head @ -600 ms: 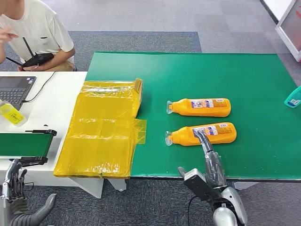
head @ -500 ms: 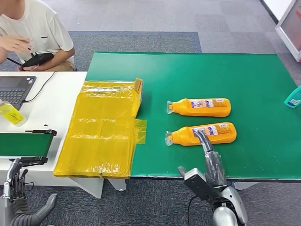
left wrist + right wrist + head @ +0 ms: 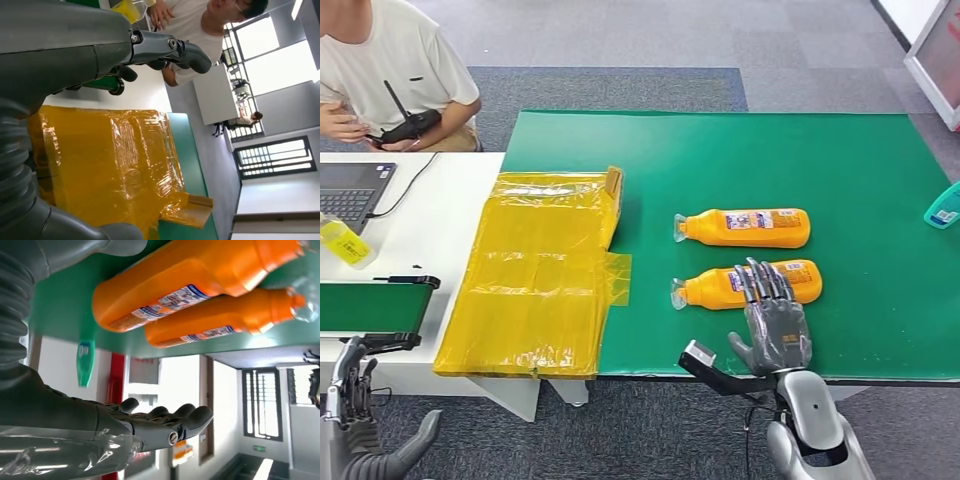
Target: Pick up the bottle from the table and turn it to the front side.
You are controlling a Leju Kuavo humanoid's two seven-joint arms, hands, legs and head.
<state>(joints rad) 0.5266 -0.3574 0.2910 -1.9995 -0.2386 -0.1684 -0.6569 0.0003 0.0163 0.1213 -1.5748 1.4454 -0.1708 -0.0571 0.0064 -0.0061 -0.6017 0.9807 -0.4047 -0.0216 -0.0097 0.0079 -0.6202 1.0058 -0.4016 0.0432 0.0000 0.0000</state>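
Nothing is lifted yet: the near bottle [image 3: 746, 285] lies flat on the green desk [image 3: 848, 160], label up, cap toward 9 o'clock, a second bottle [image 3: 743, 228] just beyond at 12. The right hand [image 3: 771, 318], released with fingers spread, hovers over its body; grasp, lift and turn remain. The desk's near edge is close; open room lies toward 3 o'clock. The left hand [image 3: 350, 385] hangs empty.

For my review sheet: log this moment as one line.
right hand: open, above near bottle, no grip | left hand: raised, idle | far bottle: lying flat
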